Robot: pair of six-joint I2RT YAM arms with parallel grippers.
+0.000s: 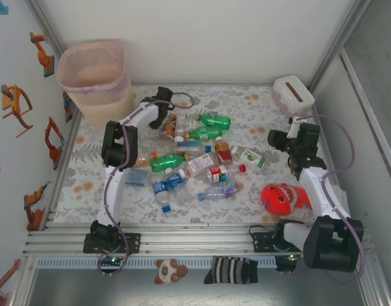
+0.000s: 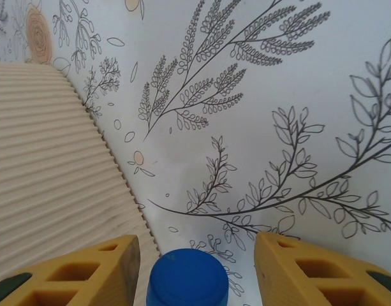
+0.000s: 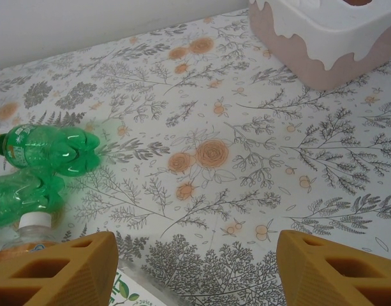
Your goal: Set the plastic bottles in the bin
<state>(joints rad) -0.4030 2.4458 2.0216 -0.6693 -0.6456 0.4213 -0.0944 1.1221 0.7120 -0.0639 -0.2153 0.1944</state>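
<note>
Several plastic bottles (image 1: 189, 159), clear, green and brownish, lie in a heap mid-table. The pale-pink bin (image 1: 93, 70) stands at the back left. My left gripper (image 1: 162, 105) reaches over the heap's back edge, right of the bin. In the left wrist view my left gripper (image 2: 197, 255) is closing on a blue-capped bottle (image 2: 187, 277) above the patterned cloth; its body is hidden below the frame. My right gripper (image 1: 278, 139) hangs open right of the heap. Nothing lies between the yellow fingers of the right gripper (image 3: 196, 268). Two green bottles (image 3: 48, 150) and a white-capped one (image 3: 36, 223) lie to its left.
A ribbed beige surface (image 2: 48, 166) rises close on the left of the left gripper. The white-pink tissue box (image 1: 293, 95) (image 3: 323, 38) stands at the back right. A red round toy (image 1: 278, 197) lies near the right arm. White walls close in the table.
</note>
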